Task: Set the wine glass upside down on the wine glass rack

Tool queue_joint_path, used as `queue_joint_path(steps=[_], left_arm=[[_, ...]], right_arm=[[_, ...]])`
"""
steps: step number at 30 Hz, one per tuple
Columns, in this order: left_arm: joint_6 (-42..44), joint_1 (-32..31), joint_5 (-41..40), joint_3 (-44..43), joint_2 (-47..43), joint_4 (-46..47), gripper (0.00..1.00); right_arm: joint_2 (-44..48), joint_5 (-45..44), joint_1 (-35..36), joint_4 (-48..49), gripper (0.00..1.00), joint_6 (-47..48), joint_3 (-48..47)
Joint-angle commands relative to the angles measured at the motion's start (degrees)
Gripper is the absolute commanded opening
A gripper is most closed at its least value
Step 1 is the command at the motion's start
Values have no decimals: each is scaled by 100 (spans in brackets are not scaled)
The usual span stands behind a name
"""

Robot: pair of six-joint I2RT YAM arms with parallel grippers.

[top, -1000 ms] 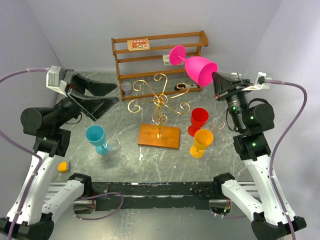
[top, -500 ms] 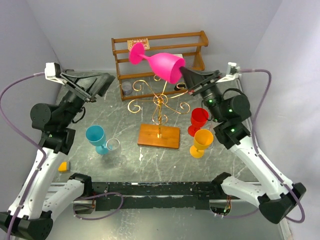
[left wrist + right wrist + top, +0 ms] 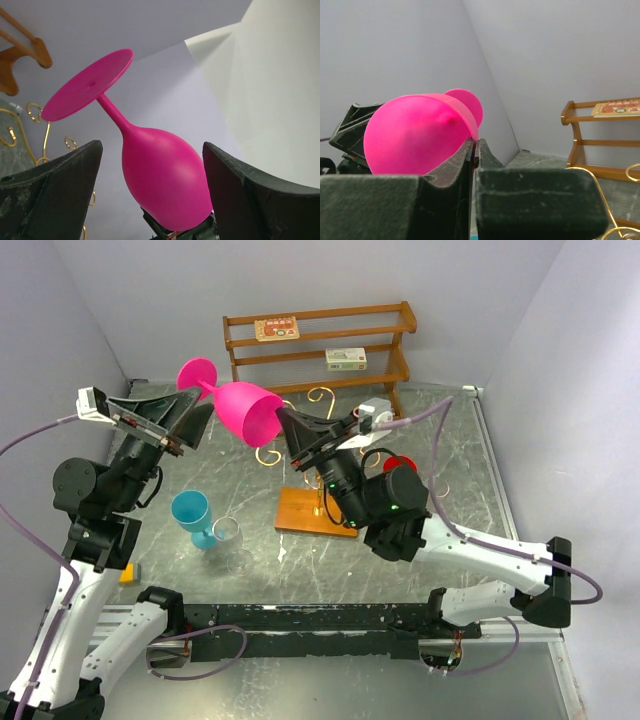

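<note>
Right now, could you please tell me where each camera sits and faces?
Top external: above, behind the bases, looking down at the table; both arms show.
Left wrist: faces up through the open left gripper at the wine glass.
Right wrist: sights along the right gripper, shut on its rim.
All share the wine glass.

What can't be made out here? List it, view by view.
Top view: gold wire rack on wooden base mostly behind right arm; red glass only a sliver.
Right wrist view: pink plastic wine glass, stem hidden by its bowl.
Left wrist view: its rim lost at the bottom edge.
</note>
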State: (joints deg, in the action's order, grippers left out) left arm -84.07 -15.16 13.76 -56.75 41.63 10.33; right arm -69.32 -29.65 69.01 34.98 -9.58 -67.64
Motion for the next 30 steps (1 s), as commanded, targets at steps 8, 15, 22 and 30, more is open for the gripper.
queue_joint_path(steps=[8, 15, 22, 30], left_arm=[[-158, -31, -628, 61, -300, -474, 71], [-372, -31, -457, 8, -158, -411, 58], [-395, -31, -483, 29, -155, -474, 47], [-495, -31, -352, 151, -137, -208, 34]], right_arm=[[-158, -482, 474, 657, 0, 772, -109], [-118, -177, 473, 484, 0, 441, -13], [-61, -90, 473, 419, 0, 268, 91], [14, -50, 470, -10, 0, 69, 57]])
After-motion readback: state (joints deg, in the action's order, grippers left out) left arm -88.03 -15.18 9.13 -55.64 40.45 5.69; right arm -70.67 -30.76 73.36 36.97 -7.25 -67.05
